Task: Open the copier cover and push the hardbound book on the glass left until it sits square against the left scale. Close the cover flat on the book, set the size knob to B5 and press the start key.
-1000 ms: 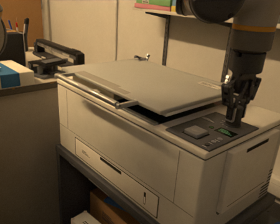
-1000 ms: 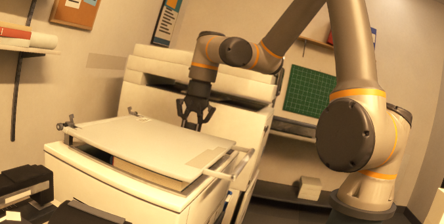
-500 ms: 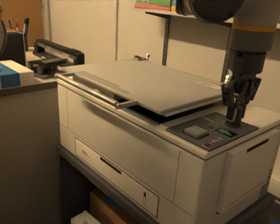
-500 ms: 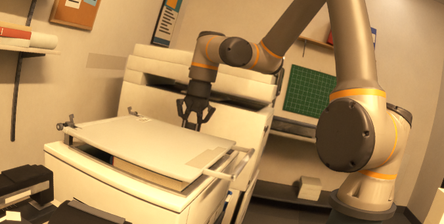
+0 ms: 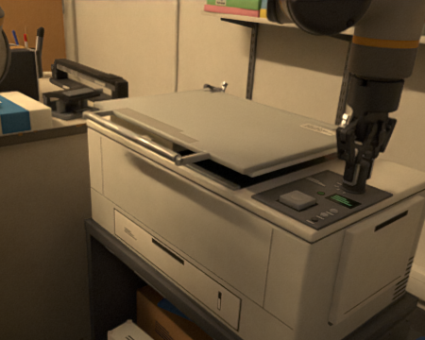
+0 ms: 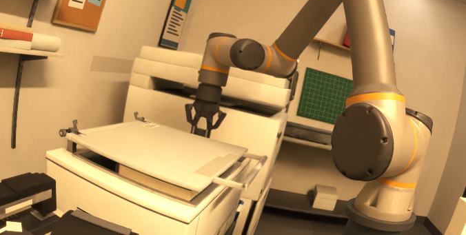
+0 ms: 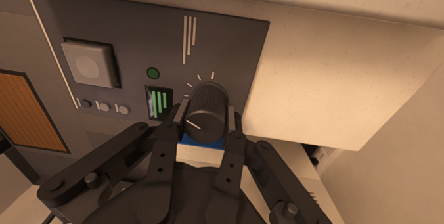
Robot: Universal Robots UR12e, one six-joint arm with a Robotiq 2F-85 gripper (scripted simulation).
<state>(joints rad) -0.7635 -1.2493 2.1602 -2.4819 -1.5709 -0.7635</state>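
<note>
The hardbound book [image 6: 155, 181] lies on the copier glass under the cover [image 5: 231, 127], which rests on it, slightly raised at the front. The black size knob [image 7: 206, 112] sits on the dark control panel [image 5: 321, 196] at the copier's right end. My gripper [image 7: 204, 115] points straight down on the knob, and its two fingers are closed on the knob's sides. The knob's white pointer line aims left, toward the display. The square grey start key [image 7: 89, 67] is left of the knob, beside a green lamp [image 7: 153, 73] and a lit green display [image 7: 158, 101].
A cardboard box [image 5: 160, 314] sits under the copier stand. The cover's bar handle [image 5: 141, 139] projects along the copier's front edge. A paper trimmer [image 5: 80, 85] and a blue-striped box [image 5: 12, 113] rest on the counter to the left. A larger machine [image 6: 213, 76] stands behind the arm.
</note>
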